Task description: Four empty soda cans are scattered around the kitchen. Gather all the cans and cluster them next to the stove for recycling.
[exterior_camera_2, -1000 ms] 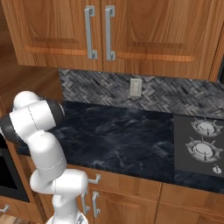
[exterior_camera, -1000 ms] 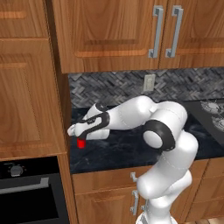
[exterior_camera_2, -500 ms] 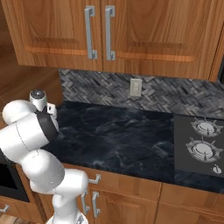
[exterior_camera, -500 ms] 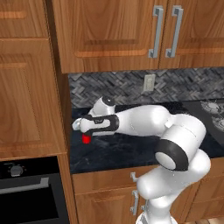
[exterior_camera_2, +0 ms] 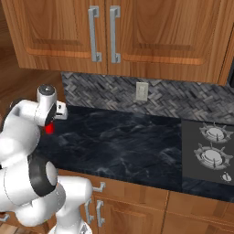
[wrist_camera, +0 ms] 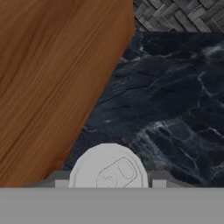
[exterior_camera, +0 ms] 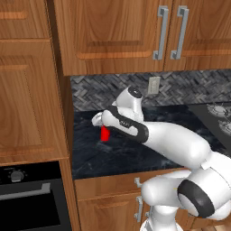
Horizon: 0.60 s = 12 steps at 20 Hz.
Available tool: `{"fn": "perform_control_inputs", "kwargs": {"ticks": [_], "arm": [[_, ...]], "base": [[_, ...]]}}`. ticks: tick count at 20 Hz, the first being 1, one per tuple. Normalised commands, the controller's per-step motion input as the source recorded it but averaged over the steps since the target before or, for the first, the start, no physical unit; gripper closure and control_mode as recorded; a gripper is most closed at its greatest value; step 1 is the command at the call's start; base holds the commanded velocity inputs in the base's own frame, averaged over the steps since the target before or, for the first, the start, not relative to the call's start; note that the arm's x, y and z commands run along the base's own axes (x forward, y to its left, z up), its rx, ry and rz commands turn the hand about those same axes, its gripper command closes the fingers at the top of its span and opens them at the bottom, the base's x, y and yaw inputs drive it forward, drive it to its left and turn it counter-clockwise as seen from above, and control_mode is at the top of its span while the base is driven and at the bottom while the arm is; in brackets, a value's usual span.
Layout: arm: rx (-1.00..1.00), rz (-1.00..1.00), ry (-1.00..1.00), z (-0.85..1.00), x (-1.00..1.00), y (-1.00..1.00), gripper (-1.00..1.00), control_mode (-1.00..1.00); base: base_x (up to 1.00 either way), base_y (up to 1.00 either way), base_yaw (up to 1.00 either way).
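Note:
A red soda can sits between the fingers of my gripper, which is shut on it over the left end of the dark marble counter. From the right base view, the can shows as a red patch just under the hand. In the hand view its silvery top lies between the two fingertips. The stove is far to the right, at the counter's other end, with its black glass edge also in the left base view.
A tall wooden cabinet side stands close on the can's left, with a black wall oven below it. Upper cabinets hang overhead. A wall outlet sits on the herringbone backsplash.
The arm has folded, and the hand has carried the can to the right and a little up, away from the wooden cabinet side. The grip has stayed shut.

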Motion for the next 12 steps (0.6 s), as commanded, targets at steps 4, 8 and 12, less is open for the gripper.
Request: {"fn": "perform_control_inputs", "kwargs": {"ticks": [4, 8, 12], "arm": [[-0.02, 0.0, -0.04, 0.39, -0.54, -0.81, 1.0, -1.0], [-0.04, 0.0, -0.1, 0.41, -0.62, -0.79, 1.0, -1.0], [-0.05, 0.0, -0.09, 0.47, -0.67, -0.73, 1.0, -1.0]], "base": [[0.0, 0.0, 0.0], [0.0, 0.0, 0.0], [0.0, 0.0, 0.0]]}}
